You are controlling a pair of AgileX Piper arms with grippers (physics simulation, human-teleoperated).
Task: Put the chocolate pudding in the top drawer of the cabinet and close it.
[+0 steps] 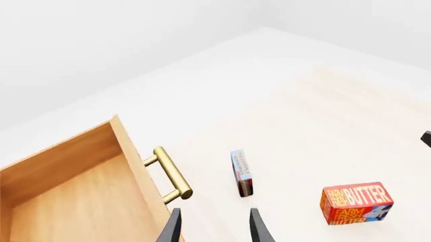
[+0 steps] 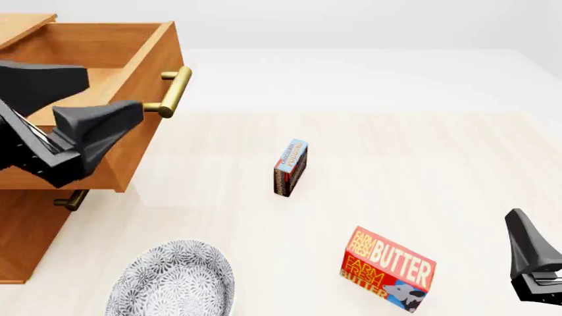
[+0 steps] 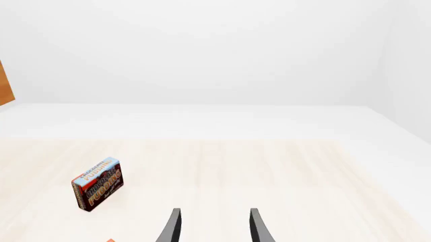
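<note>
The chocolate pudding (image 2: 291, 166) is a thin blue, red and brown box standing on edge on the table, right of the cabinet (image 2: 26, 224). The top drawer (image 2: 131, 46) is pulled out, its brass handle (image 2: 172, 92) facing the pudding, and nothing shows inside it. My left gripper (image 1: 214, 228) is open and empty. It hovers by the drawer's front, with the handle (image 1: 171, 174) and the pudding (image 1: 241, 171) ahead of it. At the table's near right, well short of the pudding (image 3: 98, 184), my right gripper (image 3: 214, 228) is open and empty.
A red butter box (image 2: 386, 270) lies near the front, right of centre. A patterned grey plate (image 2: 171, 280) sits at the front left beside the cabinet. The lower drawer's handle (image 2: 70, 199) shows under the open drawer. The left arm (image 2: 62, 131) hangs over the drawer.
</note>
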